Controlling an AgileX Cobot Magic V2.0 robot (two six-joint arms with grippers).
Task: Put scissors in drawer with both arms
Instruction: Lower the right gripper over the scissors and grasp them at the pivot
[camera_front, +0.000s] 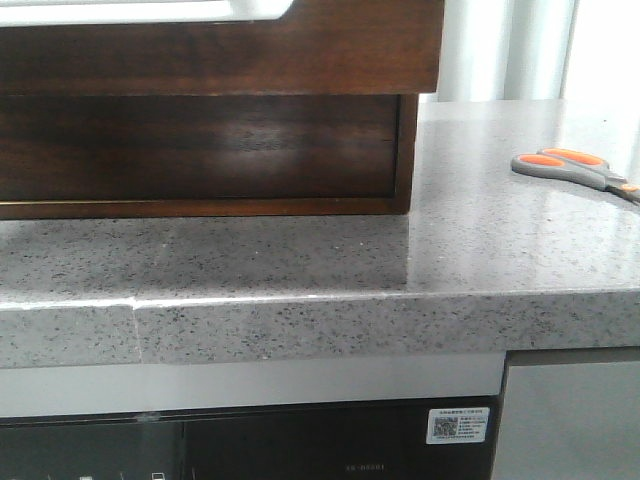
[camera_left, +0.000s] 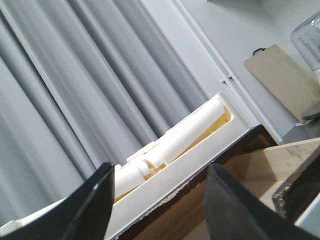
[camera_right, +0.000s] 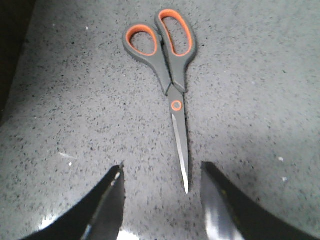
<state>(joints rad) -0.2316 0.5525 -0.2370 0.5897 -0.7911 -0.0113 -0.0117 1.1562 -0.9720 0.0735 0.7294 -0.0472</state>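
Observation:
The scissors (camera_front: 575, 168), with grey handles and orange-lined loops, lie flat and closed on the speckled grey counter at the far right. In the right wrist view the scissors (camera_right: 172, 75) lie with the blade tip pointing between my fingers. My right gripper (camera_right: 162, 172) is open and empty, well above the counter, over the scissors. The dark brown drawer (camera_front: 220, 45) juts out at the top left, below a white tray. My left gripper (camera_left: 160, 200) is open and empty, facing the white tray (camera_left: 200, 150). Neither arm shows in the front view.
The speckled stone counter (camera_front: 300, 260) has a front edge running across the front view. A dark wooden cabinet body (camera_front: 200, 150) sits under the drawer. White tube-like items (camera_left: 190, 132) lie in a white tray on top of the cabinet. A wooden cutting board (camera_left: 280, 75) leans on the wall.

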